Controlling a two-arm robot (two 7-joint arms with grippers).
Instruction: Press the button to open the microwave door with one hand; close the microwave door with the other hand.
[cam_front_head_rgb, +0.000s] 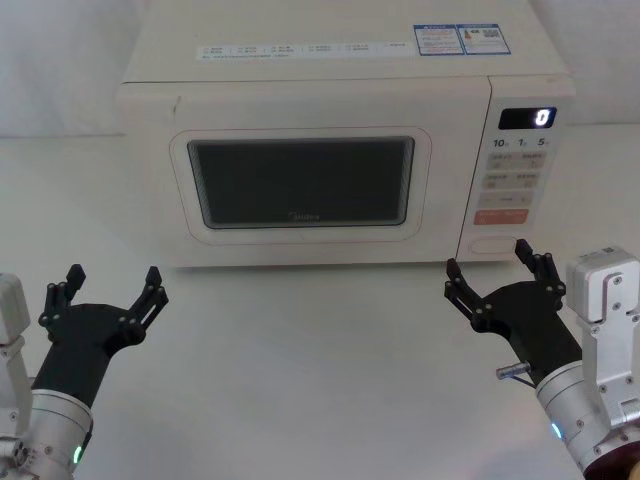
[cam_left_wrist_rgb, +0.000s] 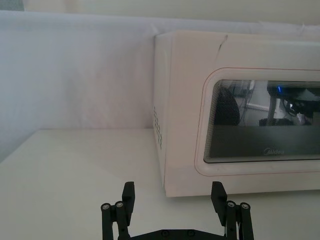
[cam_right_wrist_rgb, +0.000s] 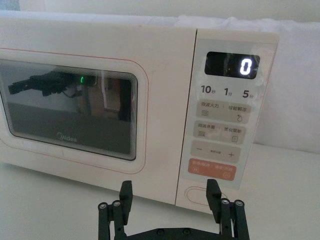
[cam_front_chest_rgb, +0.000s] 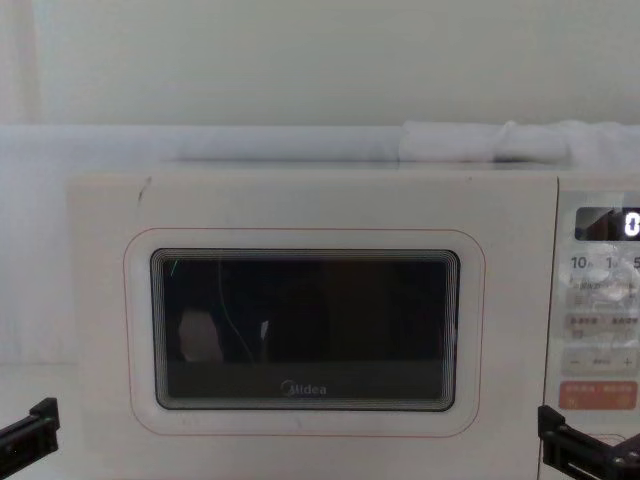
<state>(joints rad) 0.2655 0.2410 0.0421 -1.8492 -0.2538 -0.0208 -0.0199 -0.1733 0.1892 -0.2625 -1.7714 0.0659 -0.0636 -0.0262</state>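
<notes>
A cream microwave stands on the white table with its door (cam_front_head_rgb: 300, 185) shut flush; the dark window and "Midea" logo also show on the door (cam_front_chest_rgb: 305, 330) (cam_left_wrist_rgb: 260, 125) (cam_right_wrist_rgb: 70, 110). The pill-shaped button (cam_front_head_rgb: 498, 243) sits at the bottom of the control panel, below the orange-red key; in the right wrist view the button (cam_right_wrist_rgb: 200, 194) is partly hidden by a fingertip. My right gripper (cam_front_head_rgb: 490, 268) (cam_right_wrist_rgb: 171, 192) is open, just in front of the button and apart from it. My left gripper (cam_front_head_rgb: 112, 282) (cam_left_wrist_rgb: 172, 196) is open, in front of the microwave's left corner.
The control panel (cam_front_head_rgb: 518, 165) shows a lit "0" display (cam_right_wrist_rgb: 232, 65) and small keys. A white cloth wall stands behind the microwave. Bare tabletop (cam_front_head_rgb: 310, 360) lies between the two arms and to the microwave's left.
</notes>
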